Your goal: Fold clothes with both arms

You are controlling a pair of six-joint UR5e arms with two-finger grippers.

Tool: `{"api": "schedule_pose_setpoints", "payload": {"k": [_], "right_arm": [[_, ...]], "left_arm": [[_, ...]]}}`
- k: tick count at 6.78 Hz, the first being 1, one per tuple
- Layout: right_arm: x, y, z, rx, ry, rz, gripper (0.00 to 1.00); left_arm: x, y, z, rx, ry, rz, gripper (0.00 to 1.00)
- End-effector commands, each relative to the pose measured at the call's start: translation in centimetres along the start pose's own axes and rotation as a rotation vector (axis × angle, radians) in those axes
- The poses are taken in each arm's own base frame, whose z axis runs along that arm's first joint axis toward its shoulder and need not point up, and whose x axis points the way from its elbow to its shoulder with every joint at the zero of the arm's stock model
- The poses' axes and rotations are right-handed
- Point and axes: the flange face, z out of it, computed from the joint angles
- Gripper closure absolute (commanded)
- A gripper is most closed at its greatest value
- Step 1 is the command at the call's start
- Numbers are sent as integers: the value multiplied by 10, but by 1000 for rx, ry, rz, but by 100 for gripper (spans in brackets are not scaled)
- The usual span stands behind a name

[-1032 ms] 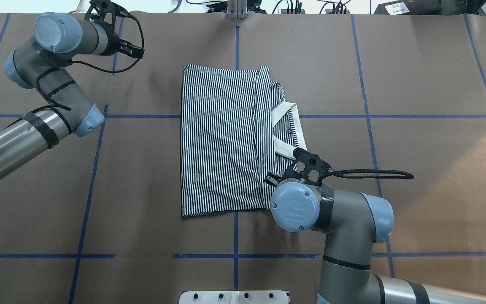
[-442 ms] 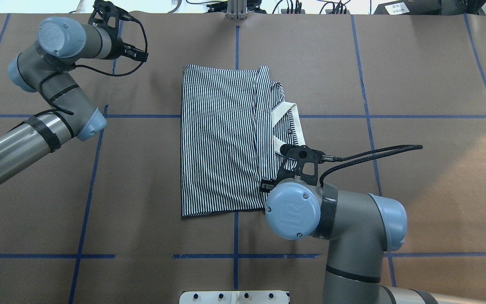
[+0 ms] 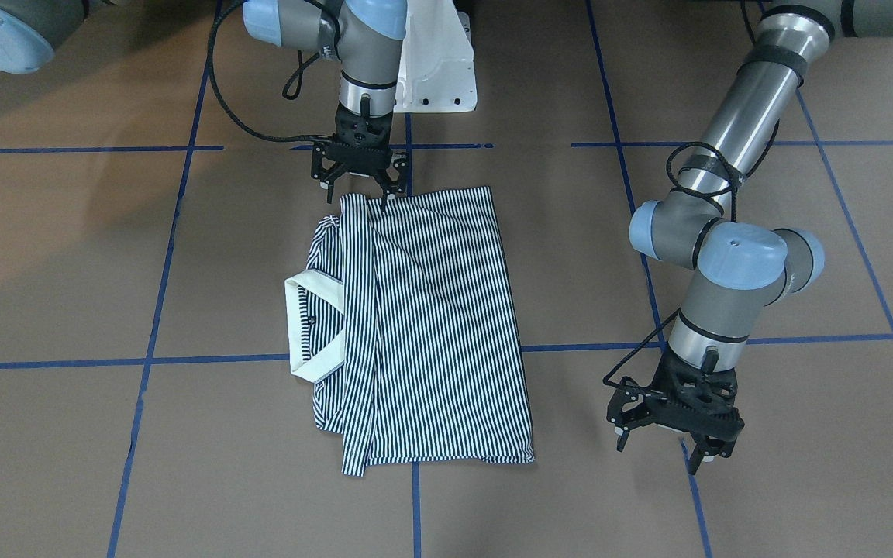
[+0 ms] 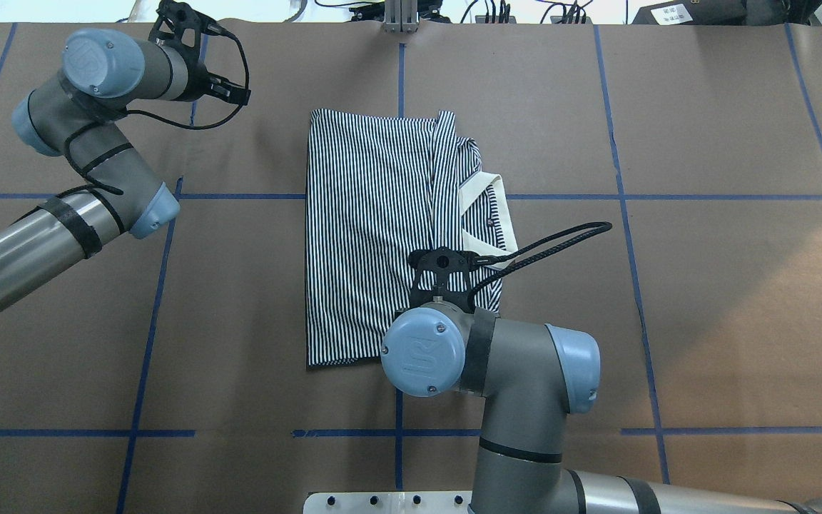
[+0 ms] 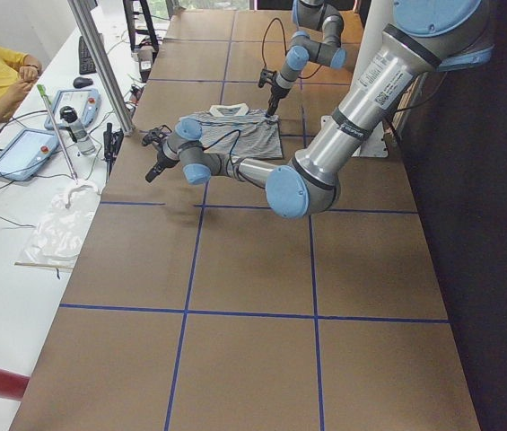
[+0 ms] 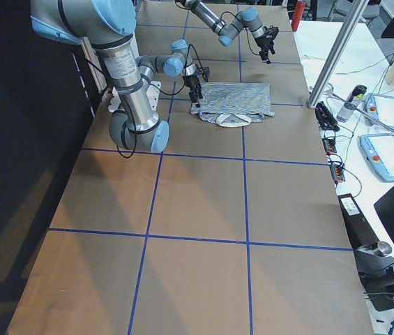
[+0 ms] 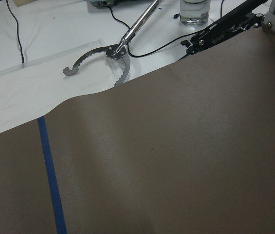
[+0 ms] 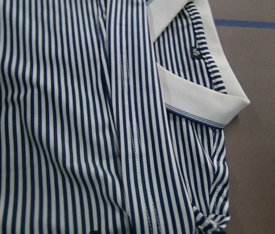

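Polo shirt (image 4: 375, 235) lies folded, its neck label (image 8: 196, 52) unreadable; left pincer (image 3: 663, 453) and right pincer (image 3: 360, 192) both gape.

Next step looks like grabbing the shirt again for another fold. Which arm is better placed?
Right. The right gripper hangs open directly over the polo shirt's robot-side edge. The left gripper hangs open over bare table beside the shirt's far corner, apart from the cloth.

Striped polo shirt (image 4: 368, 228) folded flat on table, white collar (image 4: 475, 187) exposed.
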Motion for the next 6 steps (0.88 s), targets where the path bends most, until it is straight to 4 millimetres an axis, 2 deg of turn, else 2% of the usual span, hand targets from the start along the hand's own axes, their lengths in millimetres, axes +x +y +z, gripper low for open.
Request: {"api": "schedule_pose_setpoints", "payload": {"k": [1,4,6], "right_arm": [[-8,5,7,-11,14,-186,37],[-9,13,27,-29,56,-287,43],[-7,15,30,-35,70,-313,47]], "left_arm": [[-1,5,0,-17,17,-2,0],[-1,6,1,-18,16,-2,0],[-3,7,1,-20,14,-2,0]]}}
